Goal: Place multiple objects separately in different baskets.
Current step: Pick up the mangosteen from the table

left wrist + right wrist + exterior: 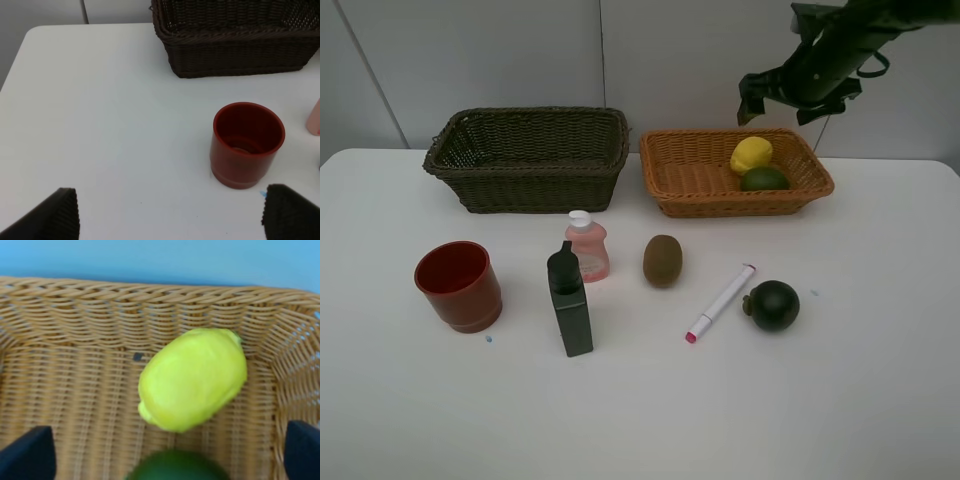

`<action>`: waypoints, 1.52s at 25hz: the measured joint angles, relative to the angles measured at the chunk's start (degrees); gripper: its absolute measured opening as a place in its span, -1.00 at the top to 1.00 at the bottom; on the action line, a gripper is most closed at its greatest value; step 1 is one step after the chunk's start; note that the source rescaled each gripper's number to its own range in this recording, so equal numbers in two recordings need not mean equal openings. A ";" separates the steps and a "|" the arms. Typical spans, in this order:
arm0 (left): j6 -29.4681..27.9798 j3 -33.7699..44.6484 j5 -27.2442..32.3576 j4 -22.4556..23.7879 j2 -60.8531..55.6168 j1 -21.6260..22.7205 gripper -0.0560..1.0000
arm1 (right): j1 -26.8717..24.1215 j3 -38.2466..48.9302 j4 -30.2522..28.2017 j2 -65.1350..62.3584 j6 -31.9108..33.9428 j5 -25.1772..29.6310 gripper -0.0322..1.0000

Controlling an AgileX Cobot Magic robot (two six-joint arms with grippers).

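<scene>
Both grippers are open and empty: the right gripper at upper right above the orange-tan basket, the left gripper near the red cup. The kiwi lies at frame centre. It is probably light, firm and a little fuzzy, so a hold across its narrow middle seems best.

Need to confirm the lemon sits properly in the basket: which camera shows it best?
The right wrist view: the lemon fills the middle, lying on the floor of the orange basket, whole and unobstructed. The exterior high view shows it small, beside the lime. The left wrist view does not show it.
</scene>
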 joint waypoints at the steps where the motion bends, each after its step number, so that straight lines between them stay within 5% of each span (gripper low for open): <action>1: 0.00 0.00 0.00 0.00 0.00 0.00 -0.90 | 0.00 0.00 -0.04 -1.24 0.00 2.05 -0.99; 9: 0.00 0.00 0.00 0.00 0.00 0.00 -0.90 | 0.00 -0.05 0.03 -7.79 0.00 21.05 -0.99; 15: 0.00 0.00 0.00 0.00 0.00 0.00 -0.90 | 1.42 -0.11 -0.15 -9.48 0.82 29.74 -0.99; 21: 0.00 0.00 0.00 0.00 0.00 0.00 -0.90 | 5.92 9.24 0.03 -14.49 5.53 29.09 -0.99; 38: 0.05 0.00 0.00 0.00 0.00 0.00 -0.90 | 8.62 39.31 3.59 -21.14 8.53 7.93 -0.99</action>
